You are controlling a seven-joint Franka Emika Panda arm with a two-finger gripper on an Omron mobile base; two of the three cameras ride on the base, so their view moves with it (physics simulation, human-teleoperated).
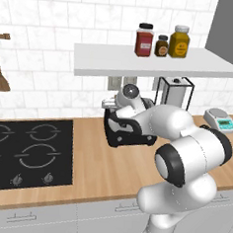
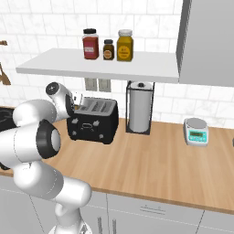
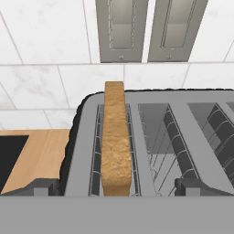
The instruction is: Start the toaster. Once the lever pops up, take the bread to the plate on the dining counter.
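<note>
Bread [image 3: 115, 141] stands on edge in the leftmost slot of the toaster [image 2: 93, 119], its crust rising clear above the slot rim. In the hand view the slice runs as a narrow strip straight away from the camera toward the tiled wall, so its long axis lies along the slot and in line with the hand's direction of view.

Gripper [image 3: 117, 186] hovers just above the toaster's near edge, pointing down and forward over the slots. Its two dark fingertips [image 3: 39, 187] sit wide apart at the bottom of the hand view, one to each side of the slice (spread, holding nothing). The bread lies directly ahead of the gap between them and slightly below.

Judged from this position, the slice is centred between the fingers, so a short advance and descent would bring the pads to its broad faces. The lever is not identifiable in these views, so whether toasting has been started cannot be told.

Toaster position: on the wooden wall counter [image 1: 100, 162], beside the hob [image 1: 29, 153] and under the shelf [image 2: 100, 66].
</note>
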